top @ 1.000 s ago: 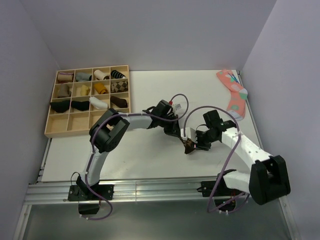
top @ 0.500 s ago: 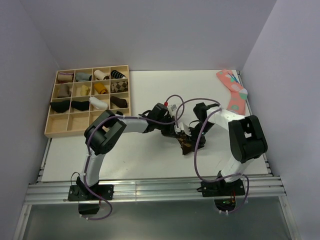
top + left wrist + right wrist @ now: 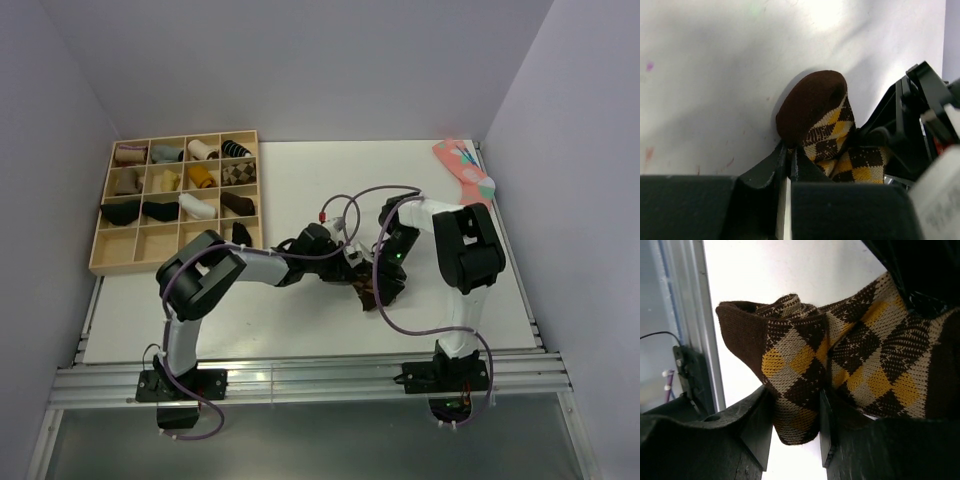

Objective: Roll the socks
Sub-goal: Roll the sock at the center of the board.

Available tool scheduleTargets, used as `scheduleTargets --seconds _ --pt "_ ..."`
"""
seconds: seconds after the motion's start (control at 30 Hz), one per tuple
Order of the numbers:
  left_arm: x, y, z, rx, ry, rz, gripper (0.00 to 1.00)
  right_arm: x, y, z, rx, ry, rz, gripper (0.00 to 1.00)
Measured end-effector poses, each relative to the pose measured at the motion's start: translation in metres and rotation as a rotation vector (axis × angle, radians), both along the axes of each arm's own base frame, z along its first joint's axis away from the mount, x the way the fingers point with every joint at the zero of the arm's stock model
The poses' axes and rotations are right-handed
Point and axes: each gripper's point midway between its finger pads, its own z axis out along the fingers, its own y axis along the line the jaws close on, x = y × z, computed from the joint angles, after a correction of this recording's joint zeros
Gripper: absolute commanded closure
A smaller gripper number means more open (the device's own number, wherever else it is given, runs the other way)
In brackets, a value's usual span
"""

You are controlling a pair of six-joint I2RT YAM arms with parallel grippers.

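Observation:
The socks (image 3: 371, 290) are a dark brown bundle with orange-tan argyle diamonds, lying mid-table between both grippers. My left gripper (image 3: 358, 276) reaches it from the left. In the left wrist view its jaws (image 3: 789, 151) are shut, with a thin edge of the socks (image 3: 815, 107) pinched at the tips. From the right comes my right gripper (image 3: 386, 279). Seen from the right wrist, that gripper (image 3: 796, 412) is shut on a thick folded lobe of the socks (image 3: 850, 355). The rest of the bundle bulges above the fingers.
A wooden compartment box (image 3: 112, 250) with several rolled socks stands at the back left. A pink sock with teal patches (image 3: 466, 182) lies at the back right by the wall. The table's metal front rail (image 3: 682, 315) runs close to the right gripper.
The right arm has folded in, its elbow swinging from the front right up toward the back. Both grippers and the socks have shifted slightly left and nearer.

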Motion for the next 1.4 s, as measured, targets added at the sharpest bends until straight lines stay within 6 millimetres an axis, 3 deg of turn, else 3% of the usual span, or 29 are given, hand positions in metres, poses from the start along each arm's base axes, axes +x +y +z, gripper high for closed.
scheduleTargets --seconds 0.13,0.3,0.5,0.63,0.73,0.87,1.07,1.4 --pt "-0.005 0.007 0.001 0.006 -0.043 0.050 0.76 -0.003 0.001 0.000 0.000 0.059 0.000 0.72" --pt "0.006 0.021 0.005 0.012 -0.128 0.139 0.64 -0.020 -0.005 0.000 -0.047 0.175 0.000 0.73" --pt "0.003 0.035 0.007 0.007 -0.190 0.172 0.63 -0.028 -0.009 0.001 -0.072 0.223 0.001 0.72" --pt "-0.018 0.046 0.014 -0.025 -0.279 0.139 0.61 -0.029 -0.009 0.001 -0.089 0.248 -0.011 0.73" --pt "-0.044 0.038 0.035 -0.097 -0.378 0.066 0.58 -0.033 -0.010 0.001 -0.109 0.285 -0.024 0.73" --pt "-0.071 0.014 0.066 -0.189 -0.494 -0.045 0.56 -0.035 -0.011 0.001 -0.123 0.308 -0.033 0.73" --pt "-0.083 -0.011 0.083 -0.231 -0.575 -0.157 0.55 -0.036 -0.011 0.002 -0.130 0.312 -0.041 0.73" --pt "-0.097 -0.039 0.068 -0.221 -0.584 -0.314 0.54 -0.036 -0.011 0.002 -0.134 0.315 -0.047 0.73"
